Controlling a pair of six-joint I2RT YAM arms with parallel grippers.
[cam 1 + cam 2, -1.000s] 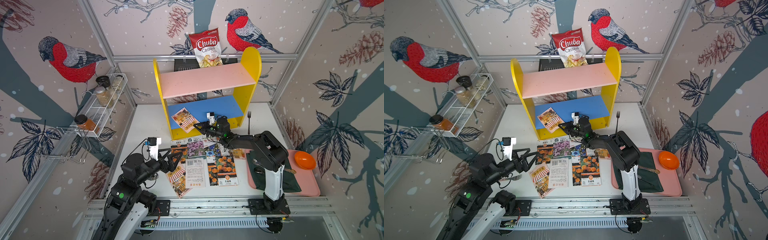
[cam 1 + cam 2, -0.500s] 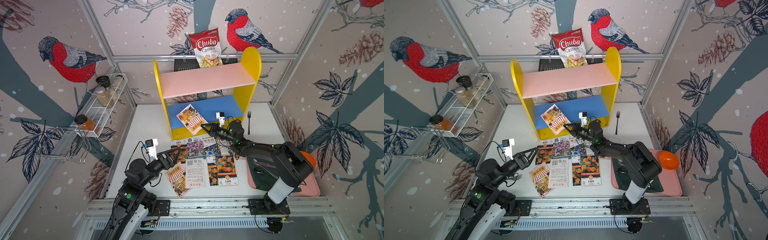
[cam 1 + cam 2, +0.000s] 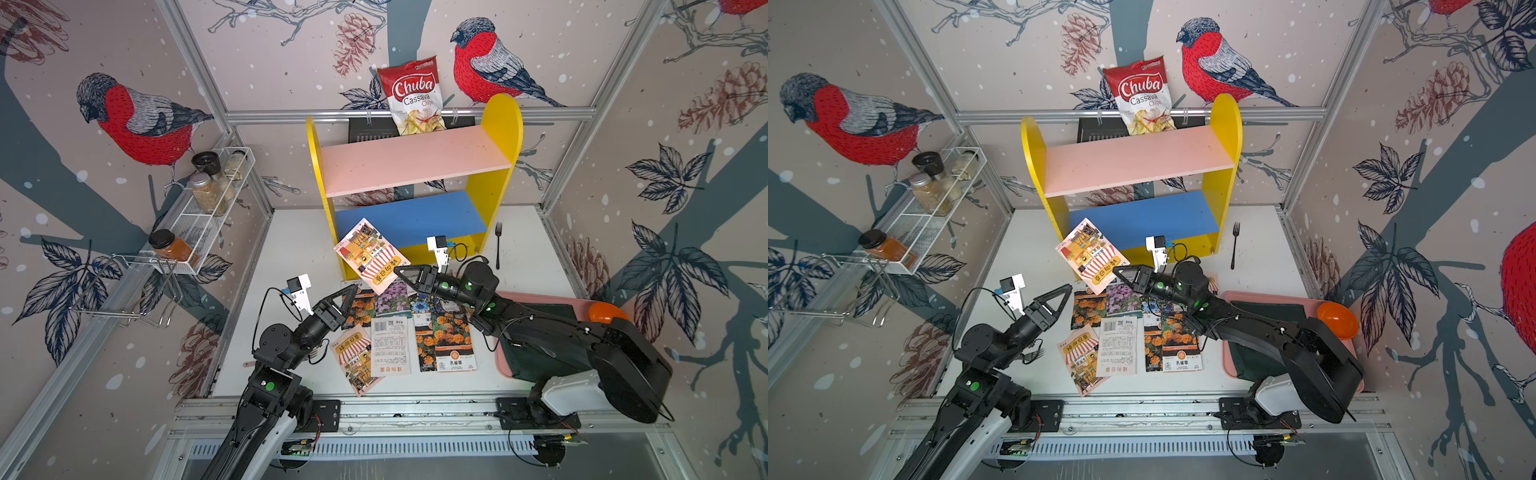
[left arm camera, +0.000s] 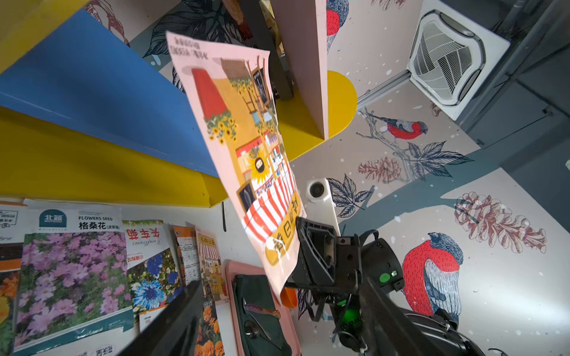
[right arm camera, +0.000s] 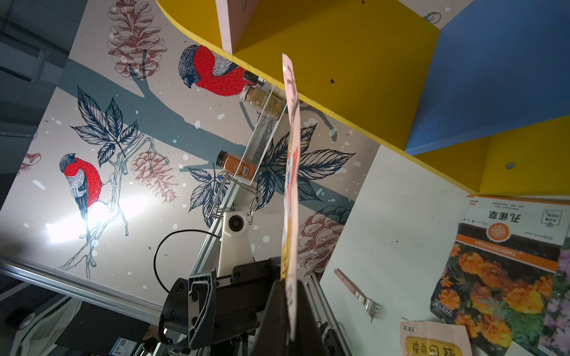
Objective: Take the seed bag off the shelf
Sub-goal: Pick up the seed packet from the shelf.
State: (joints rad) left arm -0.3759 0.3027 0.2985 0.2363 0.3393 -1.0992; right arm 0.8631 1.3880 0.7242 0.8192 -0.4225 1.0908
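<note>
The right pincer is clamped on the lower corner of the seed bag. A second ago the bag lay on the blue lower board of the shelf. Now it hangs tilted in the air just in front of it. The left pincer waits nearby with its jaws apart. The removal looks essentially done.

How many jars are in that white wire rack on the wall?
4. At the wire rack's far end: black-lidded jar, silver-lidded jar, pale jar beyond them. An orange-filled jar sits at its near end. Others may be hidden.
</note>
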